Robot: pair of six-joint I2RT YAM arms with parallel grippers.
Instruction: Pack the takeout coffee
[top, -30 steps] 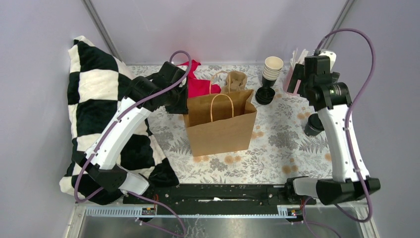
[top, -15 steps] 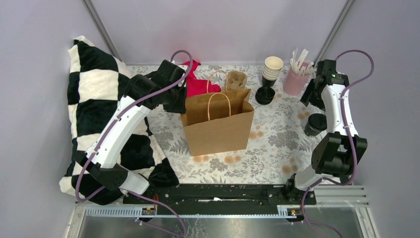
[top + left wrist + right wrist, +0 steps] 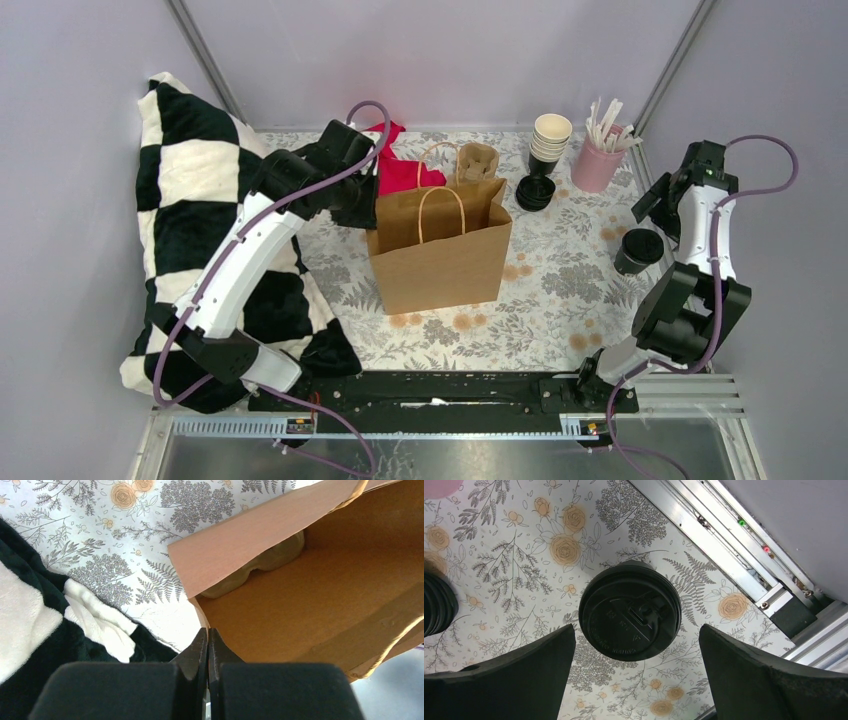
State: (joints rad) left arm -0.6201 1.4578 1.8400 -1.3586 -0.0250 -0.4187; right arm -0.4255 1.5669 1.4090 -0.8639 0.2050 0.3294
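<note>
The takeout coffee [image 3: 636,250], a small cup with a round black lid, stands on the floral cloth at the right. In the right wrist view its lid [image 3: 630,611] lies below and between my two spread fingers. My right gripper [image 3: 657,208] [image 3: 636,672] is open and empty, hovering just above the cup without touching it. The brown paper bag [image 3: 440,258] stands open mid-table. My left gripper [image 3: 364,207] [image 3: 207,636] is shut on the left rim of the bag [image 3: 300,595], holding its mouth open.
A stack of lidless paper cups [image 3: 550,135] on black lids [image 3: 535,192] and a pink cup of white sticks [image 3: 598,160] stand at the back right. A red cloth [image 3: 400,172] lies behind the bag. A checkered blanket [image 3: 190,200] fills the left side. A beige pulp piece [image 3: 260,562] lies inside the bag.
My right arm has swung from beside the pink cup to the right and down, and now hovers over the lidded cup. The left arm has kept its hold on the bag.
</note>
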